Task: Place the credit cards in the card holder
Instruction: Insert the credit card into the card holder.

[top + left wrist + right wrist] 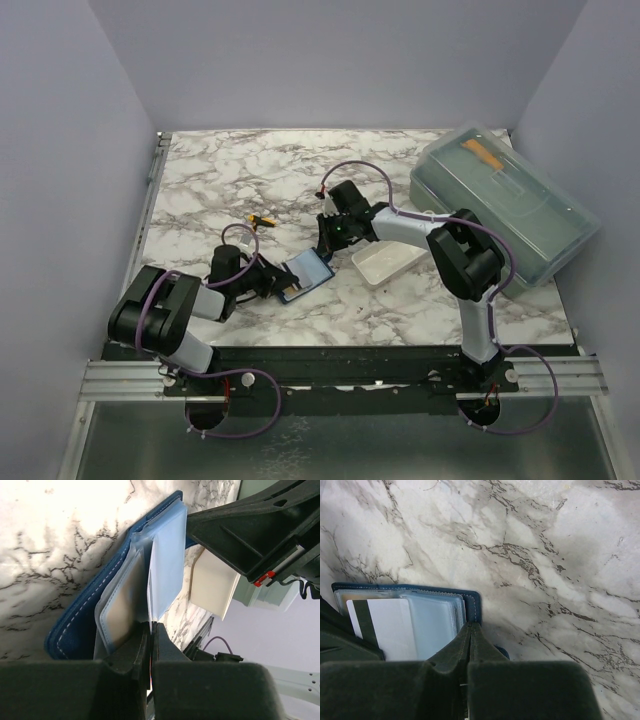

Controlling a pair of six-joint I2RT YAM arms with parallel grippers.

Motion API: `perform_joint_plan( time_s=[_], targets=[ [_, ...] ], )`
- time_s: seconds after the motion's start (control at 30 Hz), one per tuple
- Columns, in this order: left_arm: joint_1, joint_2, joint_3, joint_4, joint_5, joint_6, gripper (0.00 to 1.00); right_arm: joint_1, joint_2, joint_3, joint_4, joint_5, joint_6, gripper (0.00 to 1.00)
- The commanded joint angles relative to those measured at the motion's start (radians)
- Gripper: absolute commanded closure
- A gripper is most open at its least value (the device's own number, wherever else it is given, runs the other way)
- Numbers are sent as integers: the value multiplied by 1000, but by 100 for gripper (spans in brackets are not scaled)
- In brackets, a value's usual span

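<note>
My left hand (150, 626) clenches the pale bluish-grey card (167, 565), partway into the navy folding card holder (75, 625) on the marble counter (50, 540). My right hand (471, 626) pinches the holder's edge. I'd push straight, holder pinned.

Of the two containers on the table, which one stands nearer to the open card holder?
The small white tray, just right of the card holder. The large grey-green lidded box sits farther off, at the far right.

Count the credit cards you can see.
2: a golden-tan card in a clear sleeve of the card holder, a pale striped card among its sleeves; more may be hidden.
</note>
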State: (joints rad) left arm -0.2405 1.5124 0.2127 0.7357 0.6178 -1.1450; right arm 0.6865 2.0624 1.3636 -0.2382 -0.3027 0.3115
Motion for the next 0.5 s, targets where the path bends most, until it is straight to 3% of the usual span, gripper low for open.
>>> perform_joint_plan(
  time_s=[0.0,0.27,0.47],
  targets=[
    [-35,49,12,80,-56,5,100,-4,46,-76,-56,31,19,100],
    [-75,87,-2,151,-105,-21,99,-5,48,-66,-61,31,20,100],
    [-110,88,2,134,-170,-85,81,-4,54,-69,-62,29,32,100]
  ],
)
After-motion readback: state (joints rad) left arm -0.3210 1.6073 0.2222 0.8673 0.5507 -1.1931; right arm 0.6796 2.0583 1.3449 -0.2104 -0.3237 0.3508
